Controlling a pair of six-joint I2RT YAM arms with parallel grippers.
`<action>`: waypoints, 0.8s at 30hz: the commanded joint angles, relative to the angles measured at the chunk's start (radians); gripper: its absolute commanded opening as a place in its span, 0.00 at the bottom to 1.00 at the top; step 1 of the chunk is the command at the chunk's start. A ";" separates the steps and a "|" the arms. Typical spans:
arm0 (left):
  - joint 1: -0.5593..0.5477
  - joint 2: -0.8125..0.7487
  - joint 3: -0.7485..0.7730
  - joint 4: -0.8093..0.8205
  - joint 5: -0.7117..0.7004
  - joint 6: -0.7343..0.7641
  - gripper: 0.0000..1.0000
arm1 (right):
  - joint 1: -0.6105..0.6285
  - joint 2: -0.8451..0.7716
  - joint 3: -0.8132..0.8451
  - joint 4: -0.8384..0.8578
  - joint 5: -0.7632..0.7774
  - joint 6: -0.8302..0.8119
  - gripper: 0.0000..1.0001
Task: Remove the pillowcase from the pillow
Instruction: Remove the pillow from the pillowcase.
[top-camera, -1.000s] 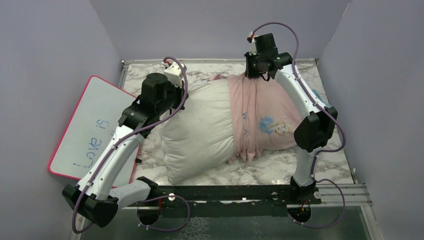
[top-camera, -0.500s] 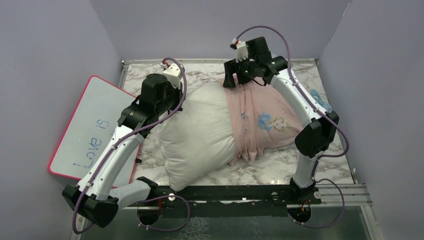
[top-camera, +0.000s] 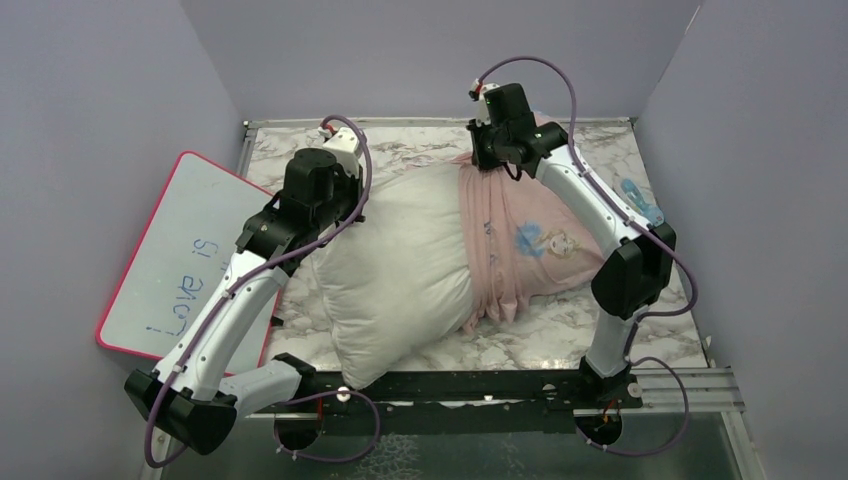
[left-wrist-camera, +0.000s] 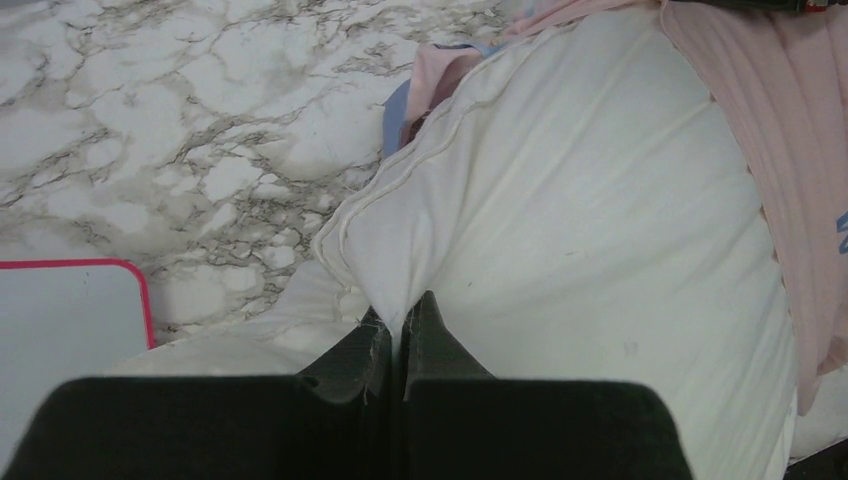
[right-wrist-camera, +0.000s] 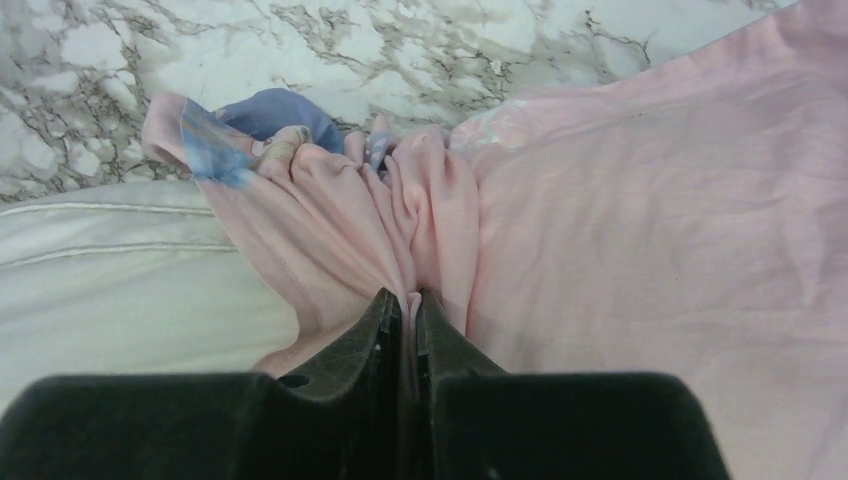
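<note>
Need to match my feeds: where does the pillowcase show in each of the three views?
Top external: pillowcase at centre-right, over the right end of the pillow.
Left wrist: pink band along the right edge and top.
Right wrist: fills the centre and right, bunched in the right hand.
Shared landmark: the white pillow, also seen in both wrist views.

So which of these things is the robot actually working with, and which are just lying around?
In the job: pillowcase, pinched by the right gripper; pillow, pinched by the left gripper.
Just lying about: pink-edged whiteboard, left of the pillow; the marble table merely carries everything.
</note>
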 joint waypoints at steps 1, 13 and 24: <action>0.013 -0.019 0.038 0.042 -0.182 0.002 0.00 | -0.058 -0.035 -0.008 -0.012 0.147 0.013 0.12; 0.129 0.248 0.236 0.053 -0.066 0.019 0.00 | -0.058 -0.389 -0.281 0.102 -0.147 0.126 0.77; 0.260 0.382 0.501 0.005 0.039 -0.064 0.99 | -0.058 -0.807 -0.772 0.080 -0.160 0.354 0.85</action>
